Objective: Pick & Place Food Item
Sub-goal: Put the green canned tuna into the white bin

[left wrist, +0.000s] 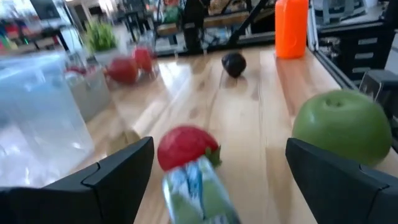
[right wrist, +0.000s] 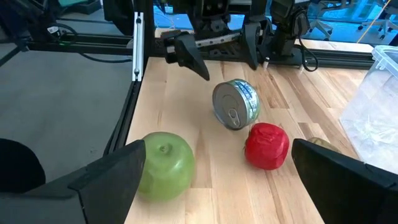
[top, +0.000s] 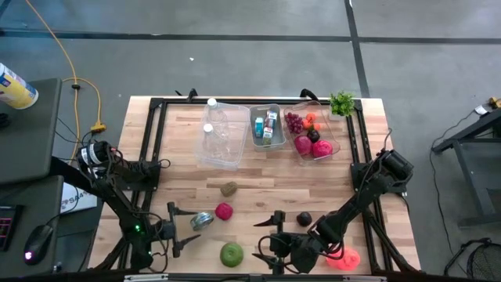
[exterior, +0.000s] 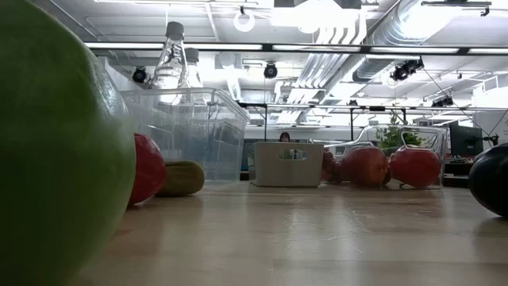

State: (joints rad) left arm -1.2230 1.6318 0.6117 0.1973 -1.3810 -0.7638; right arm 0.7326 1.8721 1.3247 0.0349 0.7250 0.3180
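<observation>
A tin can (top: 202,221) lies on its side near the table's near edge. My left gripper (top: 182,227) is open just to the left of it; in its wrist view the can (left wrist: 199,186) shows low between the spread fingers (left wrist: 219,149). A red fruit (top: 225,211) sits just beyond the can, a green apple (top: 232,253) at the near edge, and a brownish fruit (top: 228,189) farther in. My right gripper (top: 264,238) is open to the right of the apple, facing it (right wrist: 163,165), the can (right wrist: 235,104) and the red fruit (right wrist: 267,146).
At the far side stand a clear bin with bottles (top: 219,133), a grey bin with cartons (top: 266,125) and a clear bin with fruit (top: 313,135). A dark plum (top: 304,218) and a pink-red object (top: 344,258) lie by the right arm. Bare wood shows mid-table.
</observation>
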